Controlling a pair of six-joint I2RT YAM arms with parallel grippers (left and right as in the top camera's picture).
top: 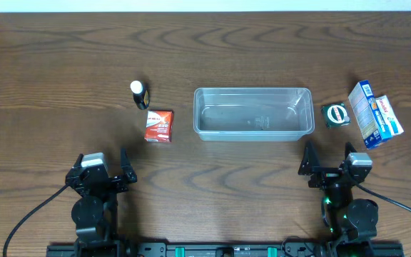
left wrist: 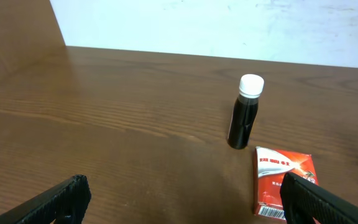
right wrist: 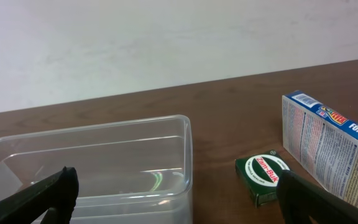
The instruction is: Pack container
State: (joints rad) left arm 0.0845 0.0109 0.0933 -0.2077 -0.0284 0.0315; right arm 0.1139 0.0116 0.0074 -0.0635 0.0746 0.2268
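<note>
My left hand [top: 102, 163] hangs open at the worktop's [top: 48, 71] near left, a dark bottle [top: 140, 94] and a red box [top: 159, 126] beyond it. At centre sits the clear container [top: 254, 135], empty: light, I judge, stiff but slick, best pinched by a wall at the rim. Right, a green packet [top: 335, 115], blue boxes [top: 374, 114]; my right hand [top: 328, 160], near, also open.

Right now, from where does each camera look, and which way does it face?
Overhead: above the table, looking straight down at the container; left hand and right hand show below, open.
Left wrist: behind the left hand, facing forward at the bottle and red box; its fingers show.
Right wrist: behind the right hand, facing forward at the container and green box; its fingers show.
Shared: overhead and right wrist both see the container.
</note>
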